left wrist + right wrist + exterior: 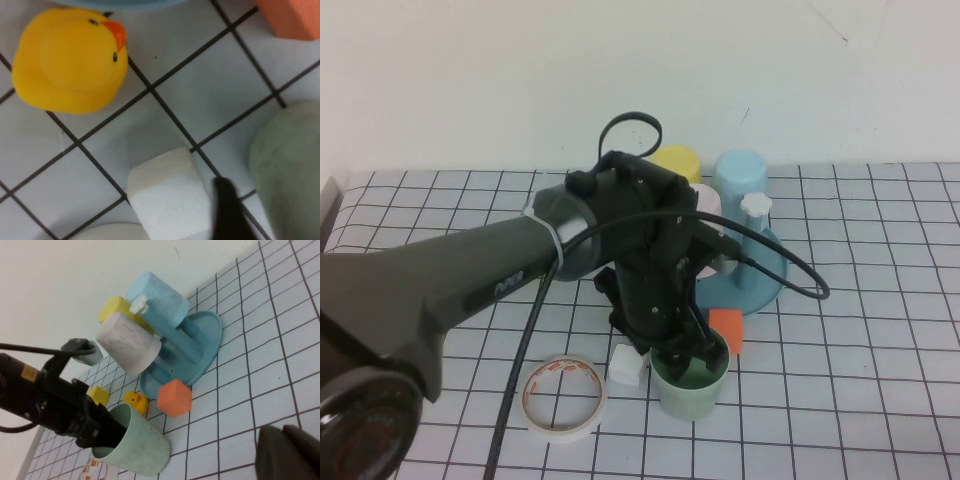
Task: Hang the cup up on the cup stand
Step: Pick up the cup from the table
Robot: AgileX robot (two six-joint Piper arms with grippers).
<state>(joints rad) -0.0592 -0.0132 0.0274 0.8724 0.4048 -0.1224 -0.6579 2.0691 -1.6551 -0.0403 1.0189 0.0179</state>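
The mint-green cup [691, 388] stands mouth-up on the gridded table, in front of the blue cup stand [767, 280]. The same cup [139, 445] shows in the right wrist view. My left gripper [688, 352] reaches down over the cup's rim and is open. One dark finger [227, 210] hangs outside the cup wall [290, 170] with a gap of table between them; the other finger is inside the cup. My right gripper [287, 454] hovers shut and empty above the table, away from the cup, and is outside the high view.
The stand holds a light blue cup [740, 180], a whitish-pink cup [127, 347] and a yellow cup [678, 162]. An orange cube [725, 330], a white cube [628, 365], a tape roll [563, 396] and a yellow duck [70, 60] lie close around the mint cup.
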